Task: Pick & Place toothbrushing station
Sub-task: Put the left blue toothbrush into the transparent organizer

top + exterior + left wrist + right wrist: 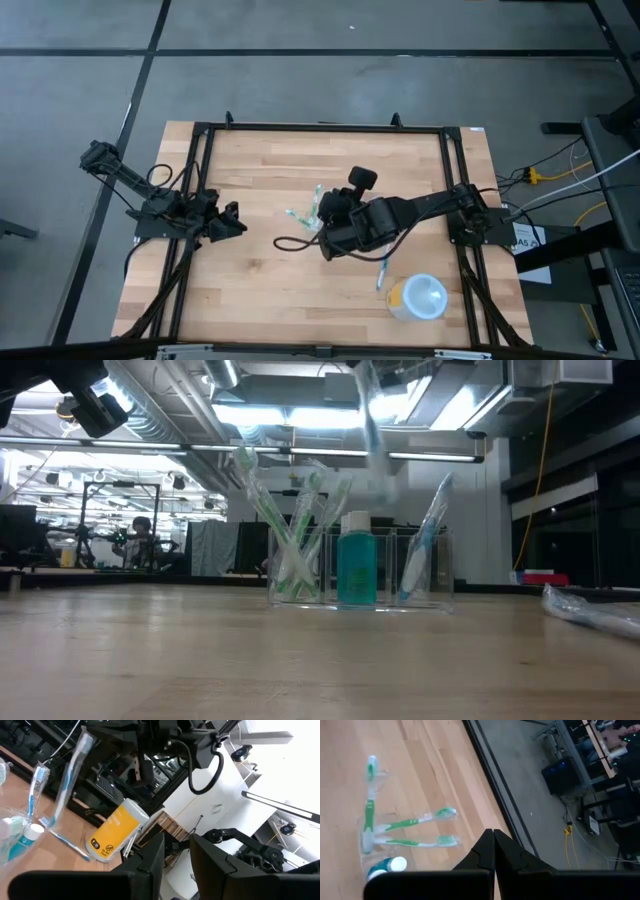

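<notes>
The toothbrushing station (303,213), a clear plastic holder, stands upright on the wooden table near its middle. In the low view the station (395,565) holds green toothbrushes, a teal bottle and a blue toothbrush. My right gripper (493,839) is shut and hangs above the station (370,837), at its right side (325,225). A wrapped toothbrush hangs down from my right gripper above the station. My left gripper (176,862) is open and empty, at the table's left (232,220), pointing toward the station. My right gripper's fingertips meet in the right wrist view and nothing shows between them.
A round white cup with a yellow label (418,297) lies at the near right; it also shows in the left wrist view (112,832). A blue toothbrush (382,272) lies on the wood next to it. A black frame rail (320,127) runs round the table.
</notes>
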